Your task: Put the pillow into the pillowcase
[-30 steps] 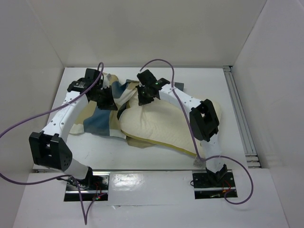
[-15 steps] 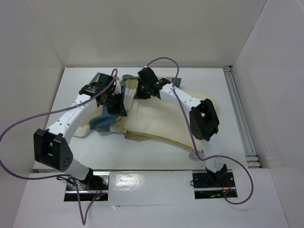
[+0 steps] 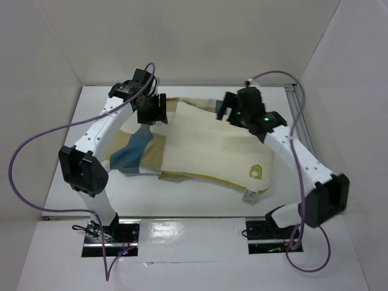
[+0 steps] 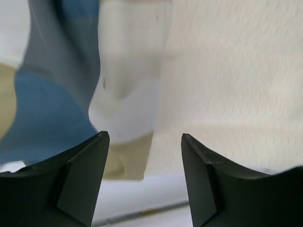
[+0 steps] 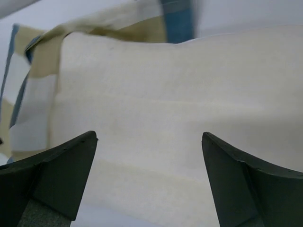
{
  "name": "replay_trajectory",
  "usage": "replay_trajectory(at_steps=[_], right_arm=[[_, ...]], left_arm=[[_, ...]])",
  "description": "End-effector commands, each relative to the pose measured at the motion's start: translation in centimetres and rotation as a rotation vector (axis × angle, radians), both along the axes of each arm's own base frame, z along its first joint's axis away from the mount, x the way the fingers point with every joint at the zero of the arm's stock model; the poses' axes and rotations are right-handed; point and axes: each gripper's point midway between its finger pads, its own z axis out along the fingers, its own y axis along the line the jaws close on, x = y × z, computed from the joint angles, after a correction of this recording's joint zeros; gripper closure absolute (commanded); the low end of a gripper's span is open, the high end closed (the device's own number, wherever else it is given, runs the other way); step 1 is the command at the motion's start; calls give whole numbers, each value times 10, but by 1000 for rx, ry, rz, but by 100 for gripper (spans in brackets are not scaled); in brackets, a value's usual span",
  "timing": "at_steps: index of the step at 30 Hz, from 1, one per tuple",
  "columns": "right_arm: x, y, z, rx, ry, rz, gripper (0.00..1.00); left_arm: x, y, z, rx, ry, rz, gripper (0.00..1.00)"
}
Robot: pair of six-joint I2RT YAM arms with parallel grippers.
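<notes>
The cream-yellow pillow (image 3: 212,145) lies flat in the middle of the table, its yellow emblem (image 3: 256,173) and white tag (image 3: 248,196) at the near right corner. The checked pillowcase (image 3: 130,151) sticks out from under its left side, and a strip shows at the far edge (image 3: 209,103). My left gripper (image 3: 157,114) hovers open over the pillow's far left corner, where pillowcase (image 4: 52,109) meets pillow (image 4: 227,85). My right gripper (image 3: 224,112) hangs open above the pillow's far edge (image 5: 156,94). Nothing sits between either pair of fingers.
White walls enclose the table on three sides. An aluminium rail (image 3: 306,145) runs along the right edge. Purple cables (image 3: 36,145) loop off both arms. The arm bases (image 3: 267,233) stand at the near edge.
Both grippers have opened and let go of the fabric. The right arm swung out to the right, the left moved back and right. The bunched pillow now lies spread flat.
</notes>
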Motion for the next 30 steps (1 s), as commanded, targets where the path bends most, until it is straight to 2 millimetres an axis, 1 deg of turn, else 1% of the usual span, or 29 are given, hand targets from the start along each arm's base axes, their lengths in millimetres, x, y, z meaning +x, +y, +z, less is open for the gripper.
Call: replay_trajectory(at_steps=[1,2,3,4,5,6,7,8,9,10,11,12,13,14,15,17,18,19,20,21,22,23,24,25,26,27,28,29,30], right_arm=[[-37,-91,-44,-166,120,-181,1],[-39,-120,-50,-155,149,-251,1],[-43,-130,-56,-153,166,-260,1],[-47,-140,-62,-140,183,-280,1],[-54,-153,-73,-123,217,-289,1],[-52,-157,-77,-98,217,-294,1],[-55,-161,-82,-91,234,-293,1],[-59,-163,-90,-79,257,-285,1],[-58,-170,-92,-60,257,-303,1],[-56,-172,-93,-57,248,-293,1],[-56,-174,-93,-44,250,-295,1],[-58,-176,-104,-37,286,-272,1],[-58,-173,-107,-28,299,-262,1],[-63,-174,-118,-18,331,-261,1],[-63,-174,-122,-19,337,-261,1],[-65,-171,-131,-3,345,-260,1],[-64,-171,-137,-3,348,-260,1],[-64,-169,-139,5,346,-252,1],[-67,-167,-148,13,365,-243,1],[-67,-164,-153,28,376,-241,6],[-61,-161,-152,44,350,-226,12],[-59,-156,-154,65,345,-205,30],[-61,-143,-155,121,342,-148,49],[-51,-136,-146,150,287,-102,68],[-51,-129,-145,176,279,-73,85],[-46,-118,-129,199,234,-25,98],[-44,-111,-117,188,198,10,100],[-43,-106,-105,185,170,28,100],[-41,-100,-89,177,125,56,100]], left_arm=[[40,-6,-6,108,-50,76,25],[50,-6,-10,137,-63,99,25],[61,-4,-14,182,-81,120,25],[72,-11,-8,193,-111,123,25],[82,-10,-30,230,-76,147,24],[89,-11,-35,264,-86,168,24],[97,-17,-31,271,-116,183,24],[101,-15,-36,288,-115,200,24],[103,-20,-51,316,-105,194,24],[108,-13,-54,354,-120,217,24],[109,-19,-59,352,-116,215,24],[114,-20,-61,355,-127,221,24],[115,-20,-74,368,-106,216,24],[120,-20,-71,378,-123,216,27],[121,-18,-75,393,-120,221,28],[125,-18,-77,404,-127,217,37],[127,-18,-74,400,-134,219,50],[128,-21,-74,390,-138,207,61],[128,-21,-74,390,-138,207,72],[127,-23,-75,384,-132,188,80],[128,-27,-69,359,-145,184,97],[127,-32,-71,341,-135,156,100],[128,-35,-70,328,-138,134,100],[126,-39,-71,313,-130,112,100],[125,-49,-72,271,-123,74,100],[126,-55,-65,240,-138,46,100],[122,-64,-61,228,-143,-9,100],[118,-72,-62,192,-128,-52,100],[111,-88,-55,168,-145,-104,100]])
